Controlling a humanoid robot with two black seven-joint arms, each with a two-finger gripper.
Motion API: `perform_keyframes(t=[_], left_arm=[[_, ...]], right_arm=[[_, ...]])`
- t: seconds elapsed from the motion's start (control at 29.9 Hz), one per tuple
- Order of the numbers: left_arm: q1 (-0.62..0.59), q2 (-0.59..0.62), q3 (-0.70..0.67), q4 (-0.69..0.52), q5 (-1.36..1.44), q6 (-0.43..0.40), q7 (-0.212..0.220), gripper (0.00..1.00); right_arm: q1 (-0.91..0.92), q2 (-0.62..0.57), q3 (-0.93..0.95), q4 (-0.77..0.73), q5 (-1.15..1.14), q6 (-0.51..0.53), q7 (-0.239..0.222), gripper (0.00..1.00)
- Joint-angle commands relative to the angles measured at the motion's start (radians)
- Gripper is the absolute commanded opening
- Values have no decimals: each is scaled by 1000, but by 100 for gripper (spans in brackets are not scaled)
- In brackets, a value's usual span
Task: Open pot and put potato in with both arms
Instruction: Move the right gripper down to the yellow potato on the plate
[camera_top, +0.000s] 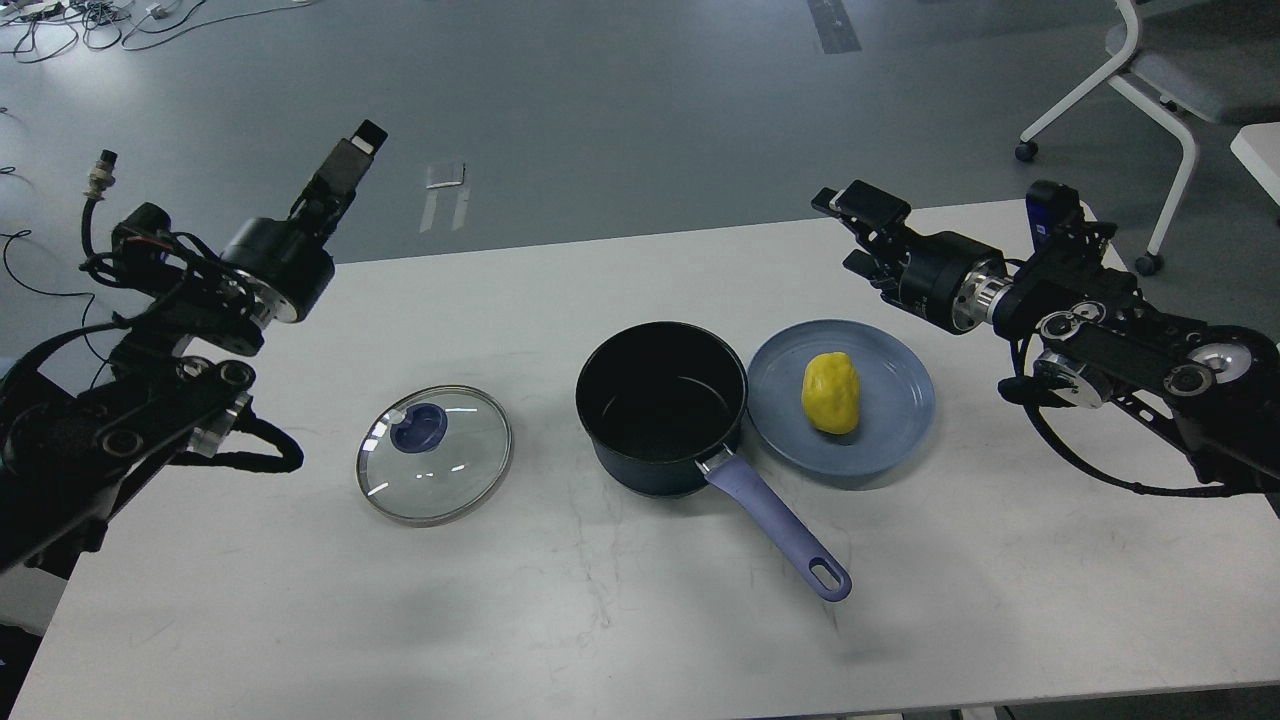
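Left arm (150, 400) raised over the surface's left edge, bent at the elbow, its fingers (352, 160) pointing up and away beyond the far edge, seen nearly end-on, so spread cannot be told; holding nothing. Right arm (1120, 330) reaching in over the right edge, forearm lying roughly level, its fingers (850, 232) aimed leftward above the far right part of the white surface (300, 620), parted with a clear gap between upper and lower one, empty. Pot (662, 408) upright near the middle of the surface, uncovered, black inside showing, lavender handle (780, 530) running toward the near edge and slightly right. Glass lid (434, 454) with a blue knob lying flat to the pot's left, apart from it, between pot and left arm. Blue plate (890, 440) just beside the pot on its right, rim tucked against or behind the pot's wall. Potato (831, 393) resting on the plate, well apart from both sets of fingers, nearer the right ones. Beyond the far edge, grey floor, a tangle of cables (60, 25) at top left and a white office chair (1150, 90) at top right.
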Motion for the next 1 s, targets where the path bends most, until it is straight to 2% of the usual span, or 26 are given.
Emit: perform_keyframes(t=[0.0, 0.07, 0.47, 0.63, 0.77, 0.97], left_arm=[[-39, -9, -31, 5, -170, -67, 129, 98], [-33, -15, -56, 2, -172, -68, 146, 98], [9, -14, -48, 0, -171, -67, 131, 98], [24, -14, -47, 0, -145, -65, 118, 98], [42, -15, -47, 0, -100, -65, 100, 98], [44, -23, -47, 0, -94, -65, 95, 98]], right_arm=[[24, -13, -112, 15, -159, -2, 2, 96], [41, -13, -176, 21, -230, 0, 2, 95], [222, 10, -491, 18, -310, 7, -12, 94], [228, 15, -532, 17, -310, 12, -52, 94], [233, -5, -549, 21, -311, 16, -55, 94], [233, -35, -551, 53, -311, 27, -55, 95]])
